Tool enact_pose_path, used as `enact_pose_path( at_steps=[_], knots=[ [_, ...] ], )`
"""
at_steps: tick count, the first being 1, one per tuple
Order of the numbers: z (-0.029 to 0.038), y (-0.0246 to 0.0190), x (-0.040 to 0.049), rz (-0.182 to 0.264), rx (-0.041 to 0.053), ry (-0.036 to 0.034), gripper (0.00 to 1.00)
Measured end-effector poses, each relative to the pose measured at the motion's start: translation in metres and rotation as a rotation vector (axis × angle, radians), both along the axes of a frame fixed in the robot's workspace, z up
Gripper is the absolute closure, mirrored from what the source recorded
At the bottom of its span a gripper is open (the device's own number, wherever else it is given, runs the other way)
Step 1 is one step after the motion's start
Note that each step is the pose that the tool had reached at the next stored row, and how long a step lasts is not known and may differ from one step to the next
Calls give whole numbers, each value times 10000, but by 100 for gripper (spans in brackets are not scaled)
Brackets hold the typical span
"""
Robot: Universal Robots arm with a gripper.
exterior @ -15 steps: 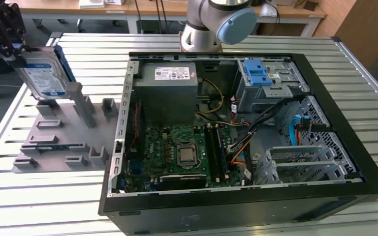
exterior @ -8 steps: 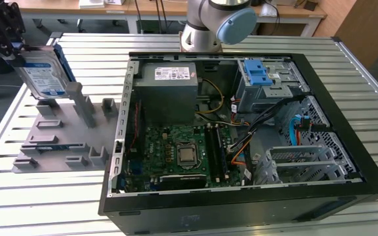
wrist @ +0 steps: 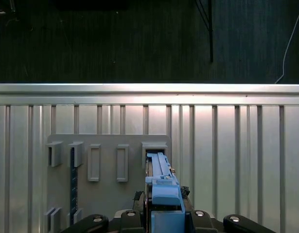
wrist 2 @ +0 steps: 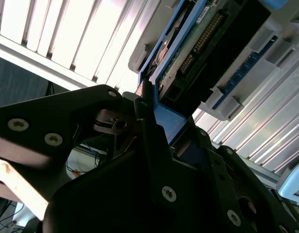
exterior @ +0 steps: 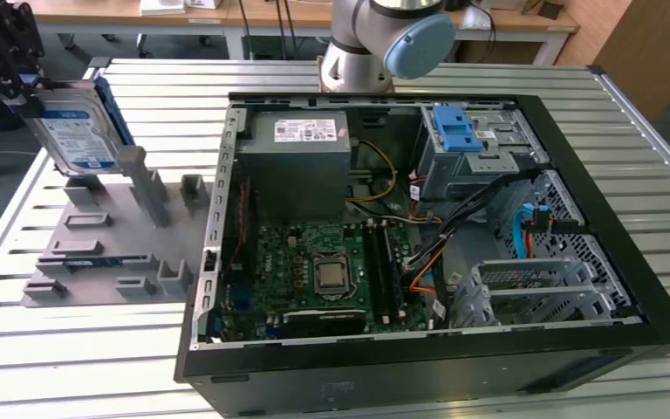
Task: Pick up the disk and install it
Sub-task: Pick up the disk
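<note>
Gripper (exterior: 23, 87): clamped on the disk's top edge, far on the exterior view's left.
Disk (exterior: 79, 138): upright, a touch tilted, hanging right over the holder's back posts.
Holder (exterior: 102, 253): grey, on the slatted table (exterior: 114, 349), just beside the case.
Case (exterior: 428, 375): open, motherboard facing up.
Drive cage (exterior: 475, 144): inside the case, well apart from the disk.

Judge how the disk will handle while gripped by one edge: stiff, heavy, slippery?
Likely rigid: the disk is a flat metal-cased slab, hanging upright from the gripper without sagging. Probably dense for its size, so it may swing about the grip. The blue plastic bracket it is gripped by looks smooth, so slip is possible; the exposed circuit board suggests avoiding knocks.
</note>
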State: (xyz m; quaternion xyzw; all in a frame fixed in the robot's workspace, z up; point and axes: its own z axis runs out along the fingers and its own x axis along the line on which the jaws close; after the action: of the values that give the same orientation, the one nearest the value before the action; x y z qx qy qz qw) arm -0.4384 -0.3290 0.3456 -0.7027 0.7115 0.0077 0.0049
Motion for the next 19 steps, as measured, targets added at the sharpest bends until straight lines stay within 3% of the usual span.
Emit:
enact_pose_path(
  at_steps=[19],
  knots=[
    [55,0,0,0,0,0,64]
  ],
)
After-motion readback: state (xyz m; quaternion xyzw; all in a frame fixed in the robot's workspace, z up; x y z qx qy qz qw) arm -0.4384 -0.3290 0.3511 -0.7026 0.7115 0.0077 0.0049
